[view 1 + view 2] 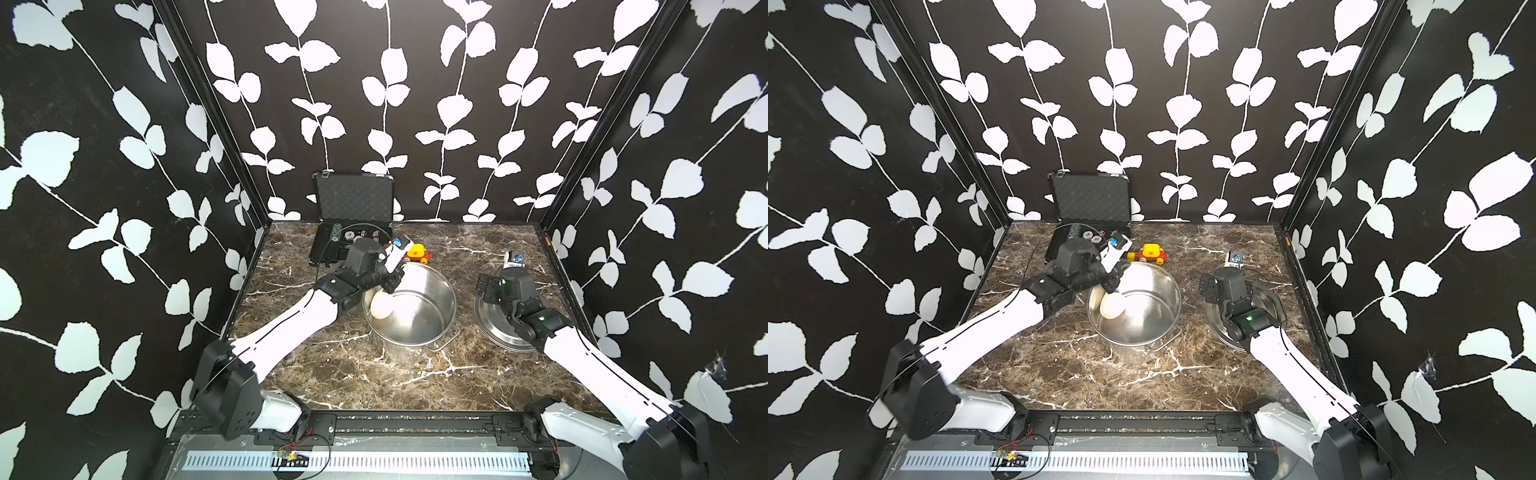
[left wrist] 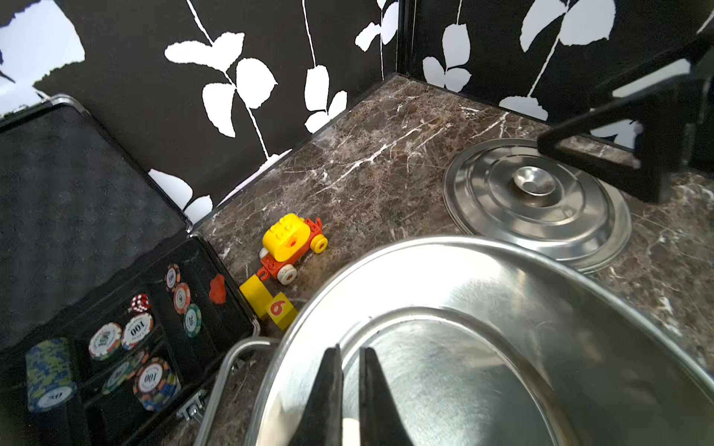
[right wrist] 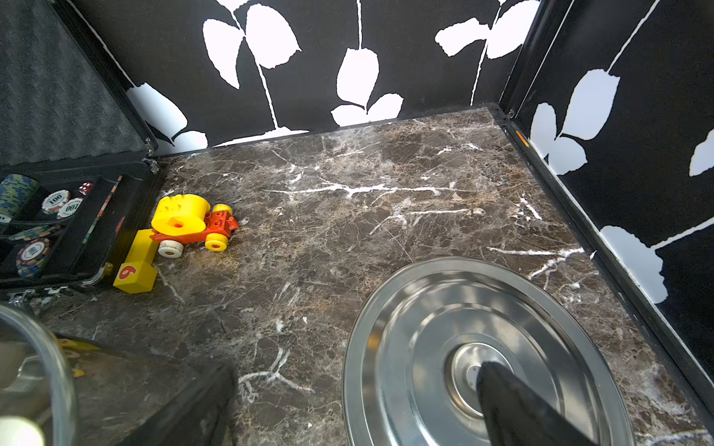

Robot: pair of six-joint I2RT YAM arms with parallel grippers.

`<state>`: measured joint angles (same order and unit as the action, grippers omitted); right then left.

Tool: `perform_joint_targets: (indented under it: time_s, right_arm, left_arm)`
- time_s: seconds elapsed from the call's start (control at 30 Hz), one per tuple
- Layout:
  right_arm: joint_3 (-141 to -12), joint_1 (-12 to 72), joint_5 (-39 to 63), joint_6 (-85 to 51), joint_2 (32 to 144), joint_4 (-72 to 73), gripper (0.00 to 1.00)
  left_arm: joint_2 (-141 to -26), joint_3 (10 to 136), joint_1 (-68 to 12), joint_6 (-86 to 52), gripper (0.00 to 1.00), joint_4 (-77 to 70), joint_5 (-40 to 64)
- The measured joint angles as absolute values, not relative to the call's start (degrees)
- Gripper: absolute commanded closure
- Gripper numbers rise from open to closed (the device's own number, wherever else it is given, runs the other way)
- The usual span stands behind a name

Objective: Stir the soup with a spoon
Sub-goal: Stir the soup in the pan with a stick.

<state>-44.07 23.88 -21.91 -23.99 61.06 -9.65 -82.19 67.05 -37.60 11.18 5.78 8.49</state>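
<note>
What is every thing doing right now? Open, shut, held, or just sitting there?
spoon, held by the left gripper, bowl inside the pot.
left gripper, shut on the spoon.
right gripper, open above the lid.
pot, upright, uncovered, no soup visible.
lid, off, flat on the table, knob up.
poker chip case, open.
toy car, upright on its wheels.

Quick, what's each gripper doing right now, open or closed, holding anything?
Left gripper: closed on the spoon, over the pot.
Right gripper: open, holding nothing, over the lid.
</note>
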Motion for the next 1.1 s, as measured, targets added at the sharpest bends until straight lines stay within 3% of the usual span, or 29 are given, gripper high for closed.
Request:
perform_joint_targets:
  time_s: [0.27,0.6,0.83,1.1]
  right_arm:
    - [-44.1,23.9,-22.1,-23.6,60.7,-9.8,0.01]
    - [-42.8,23.9,-22.6,-23.6,59.2,-9.8,0.01]
    - [-42.5,23.9,-23.3,-23.6,58.6,-9.9,0.01]
    - [-42.5,23.9,-23.4,-23.6,58.5,-10.0,0.01]
  left_arm:
    - [-92.5,76.8,-38.6,13.7,1.0,6.0,15.5]
    - [-99.9,85.5,-48.9,18.0,1.0,8.7,22.6]
    - [-99.9,85.6,-52.6,20.9,1.0,13.2,24.5]
    - [-92.3,76.8,-56.2,23.6,1.0,18.5,24.3]
